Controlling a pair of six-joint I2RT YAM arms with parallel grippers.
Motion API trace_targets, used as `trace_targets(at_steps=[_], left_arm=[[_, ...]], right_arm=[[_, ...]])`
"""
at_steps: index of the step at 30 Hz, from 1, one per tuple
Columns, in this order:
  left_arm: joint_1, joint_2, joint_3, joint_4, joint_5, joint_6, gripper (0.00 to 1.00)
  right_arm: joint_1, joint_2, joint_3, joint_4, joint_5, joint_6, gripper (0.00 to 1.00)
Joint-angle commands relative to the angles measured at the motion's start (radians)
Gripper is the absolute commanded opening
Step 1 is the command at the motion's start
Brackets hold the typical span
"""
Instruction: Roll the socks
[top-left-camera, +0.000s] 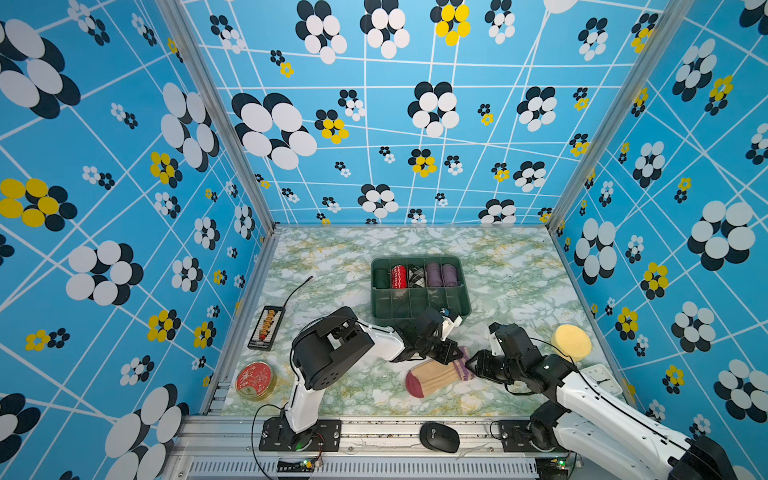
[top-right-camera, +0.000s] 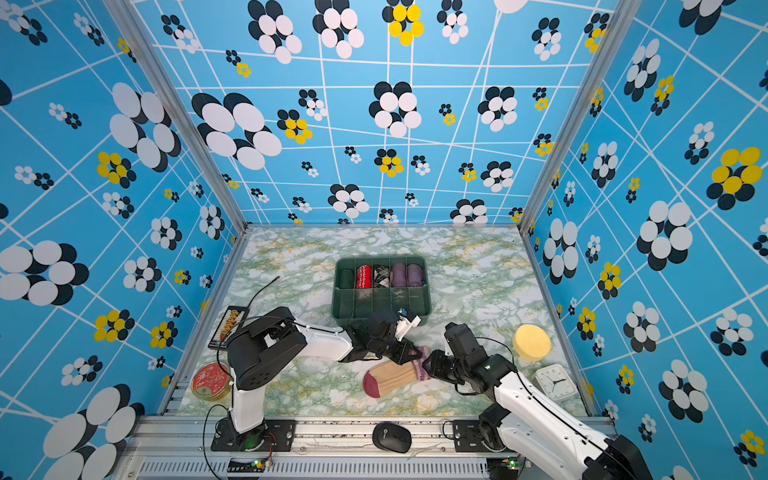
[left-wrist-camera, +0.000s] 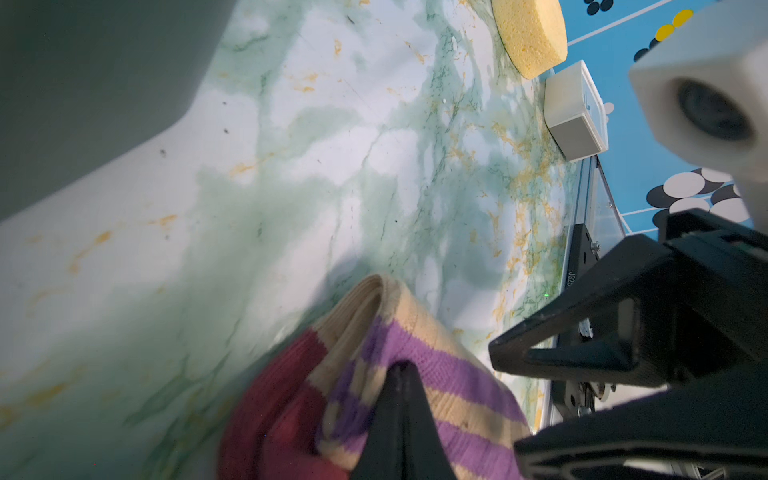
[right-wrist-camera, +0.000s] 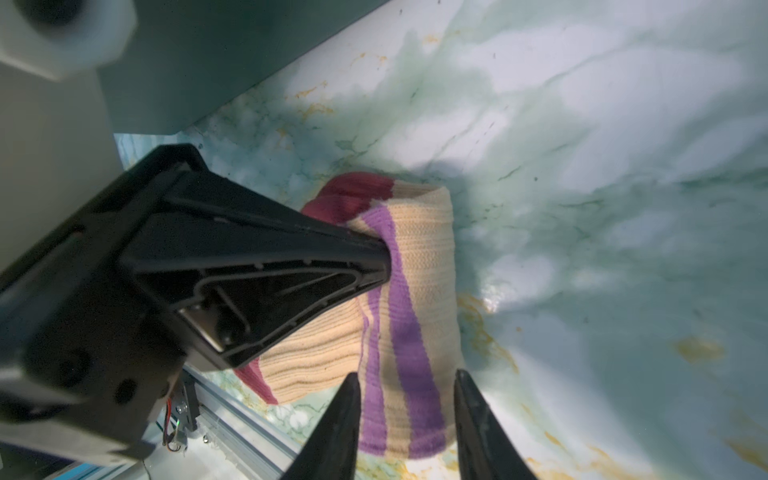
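The socks (top-left-camera: 432, 378) (top-right-camera: 392, 376) lie flat at the table's front middle: tan ribbed, maroon toe toward the front left, purple-striped cuff toward the right. My left gripper (top-left-camera: 457, 354) (top-right-camera: 417, 353) is shut, pinching a fold of the striped part from behind; its closed tips dig into the fabric (left-wrist-camera: 401, 370) (right-wrist-camera: 384, 259). My right gripper (top-left-camera: 469, 365) (top-right-camera: 430, 365) sits at the cuff end. Its jaws stand open (right-wrist-camera: 406, 378), with the striped cuff (right-wrist-camera: 415, 407) lying loosely between the two fingers.
A green divided tray (top-left-camera: 419, 309) just behind the grippers holds rolled socks in its back row. A yellow sponge (top-left-camera: 571, 341) and a white clock (top-left-camera: 600, 378) sit at the right. A red tin (top-left-camera: 255, 380) and a black abacus (top-left-camera: 268, 328) lie at the left; a mouse (top-left-camera: 439, 437) rests on the front rail.
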Motion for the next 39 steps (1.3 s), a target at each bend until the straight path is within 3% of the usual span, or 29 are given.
trace_targets(at_steps=[1, 13, 36, 39], left_arm=[[0.007, 0.04, -0.022, -0.132, -0.006, 0.014, 0.0], [0.014, 0.046, -0.018, -0.112, 0.015, 0.002, 0.0], [0.022, 0.059, -0.031, -0.045, 0.062, -0.033, 0.0], [0.022, 0.061, -0.031, -0.044, 0.063, -0.034, 0.0]], right_arm=[[-0.033, -0.017, -0.038, 0.037, -0.043, 0.01, 0.39], [-0.059, 0.016, -0.077, 0.122, -0.109, 0.013, 0.4], [-0.059, 0.148, -0.113, 0.212, -0.064, -0.007, 0.4], [-0.059, 0.155, -0.108, 0.222, -0.057, -0.011, 0.37]])
